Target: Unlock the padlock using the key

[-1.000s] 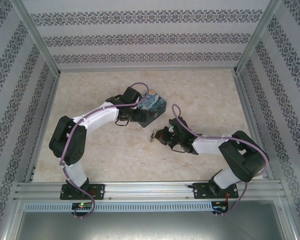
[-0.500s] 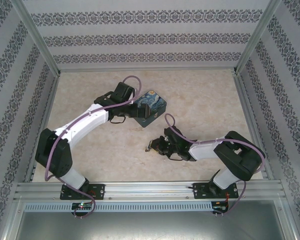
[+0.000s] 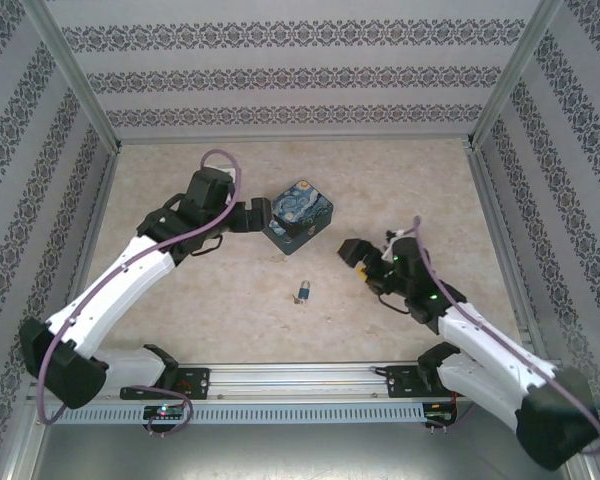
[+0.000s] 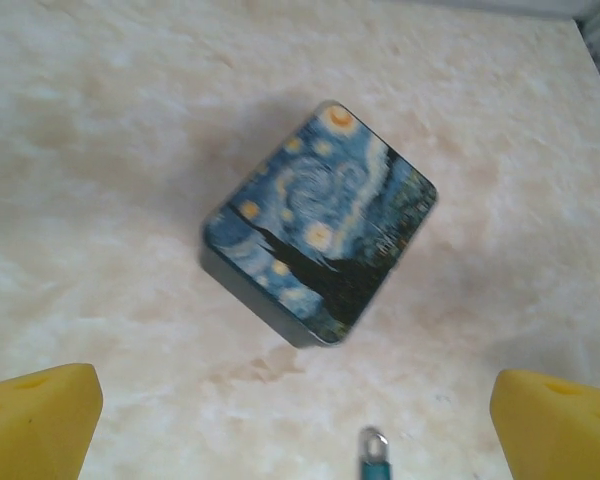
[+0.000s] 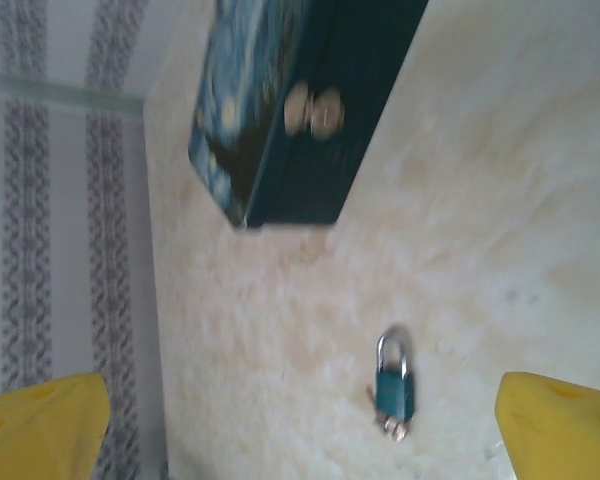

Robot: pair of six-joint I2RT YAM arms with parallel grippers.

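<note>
My left tool (image 3: 258, 213), just beside the tin (image 3: 298, 212), and my right tool (image 3: 354, 257), well apart from it, both gape wide and hold nothing. The padlock (image 3: 305, 291) lies on the counter (image 3: 210, 290) near the tin, on the side toward the arm bases. I can't tell whether it's unlocked. Next I'd pin its body.

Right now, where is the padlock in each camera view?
Top external: padlock near centre, below the starry-night tin.
Left wrist: padlock at bottom edge, right of centre, cut off.
Right wrist: padlock lower middle, shackle up.
Shared landmark: the starry-night tin, above the padlock in every view.
</note>
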